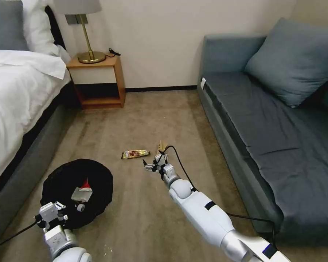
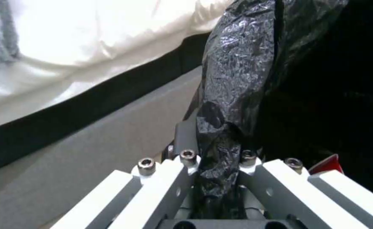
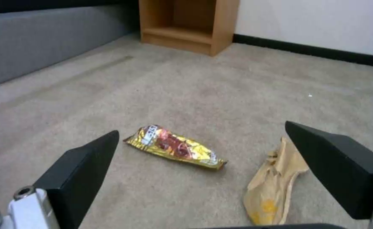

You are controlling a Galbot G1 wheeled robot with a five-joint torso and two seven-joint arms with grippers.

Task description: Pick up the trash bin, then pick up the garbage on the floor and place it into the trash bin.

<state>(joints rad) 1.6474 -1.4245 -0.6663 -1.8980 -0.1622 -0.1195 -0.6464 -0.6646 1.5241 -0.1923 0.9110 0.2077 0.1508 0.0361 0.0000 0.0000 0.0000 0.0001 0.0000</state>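
Observation:
The trash bin [image 1: 67, 178], lined with a glossy black bag, sits low on the carpet beside the bed. My left gripper [image 1: 56, 211] is at its near rim, shut on the bag-wrapped rim [image 2: 220, 149]. Inside lie a red-and-white wrapper [image 1: 83, 191] and the white cap of a bottle [image 1: 80, 207]. My right gripper [image 1: 153, 164] hangs open well above the carpet. The shiny brown-gold snack packet [image 3: 176, 148] lies on the carpet ahead of its black fingers [image 3: 82, 171], and the tan peel-like strip [image 3: 275, 184] lies beyond one finger.
A bed [image 1: 14, 94] runs along the left and a grey sofa [image 1: 266, 134] along the right. A wooden nightstand [image 1: 98, 82] with a lamp stands against the far wall. Bare carpet [image 1: 145, 120] lies between them. The right arm's cable [image 1: 182, 163] loops over the floor.

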